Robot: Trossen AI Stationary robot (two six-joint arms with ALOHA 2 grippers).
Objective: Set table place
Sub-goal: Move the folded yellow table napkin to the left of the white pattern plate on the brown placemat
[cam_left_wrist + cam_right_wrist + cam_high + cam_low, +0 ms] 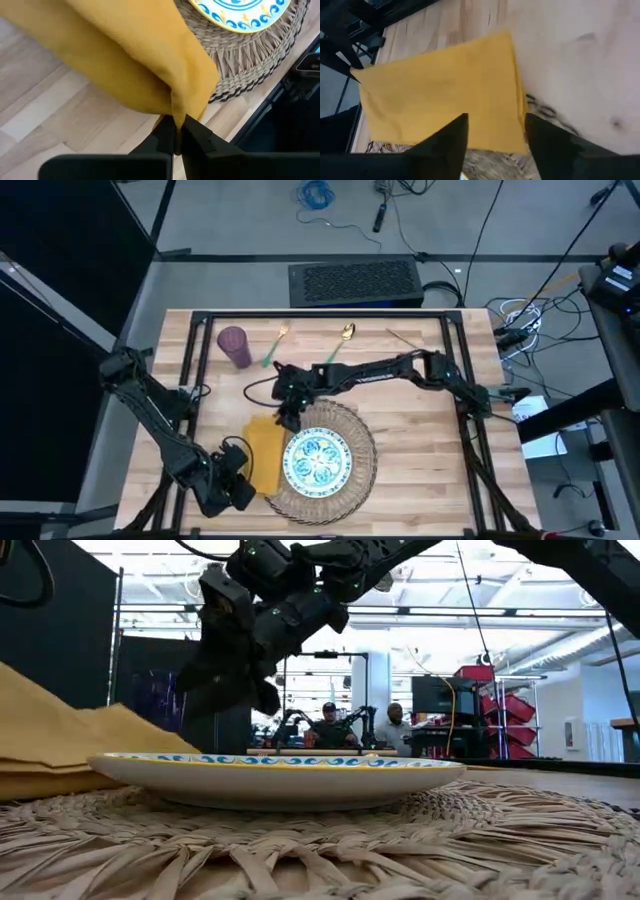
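Ok, napkin step: I've got the left gripper [175, 131] pinched tight on the near corner of the yellow napkin [266, 454], fingers closed w/ cloth squeezed between them, down by the near-left part of the table [420, 475]. Right gripper [496, 131] is over the napkin's far edge, fingers spread w/ nothing between them, hovering just above the cloth from what the right wrist view gives me. Napkin lies left of the plate [318, 462], its right side riding up on the wicker mat [362, 442]. To do this well I'd reckon: keep the left pinch firm, pull slow and flat so the fold doesn't bunch, and use the right to pin or tug the far edge square, w/o nudging the plate. Cloth is soft, fine weave, drapes in thick folds, so it'll sag if lifted. Mat is round, coarse braided straw w/ a fringed rim, grippy. Plate is glossy white, blue swirl band, shallow. Purple cup [235, 346], fork [275, 347] and spoon [338, 344] sit at the far side, not yet placed.
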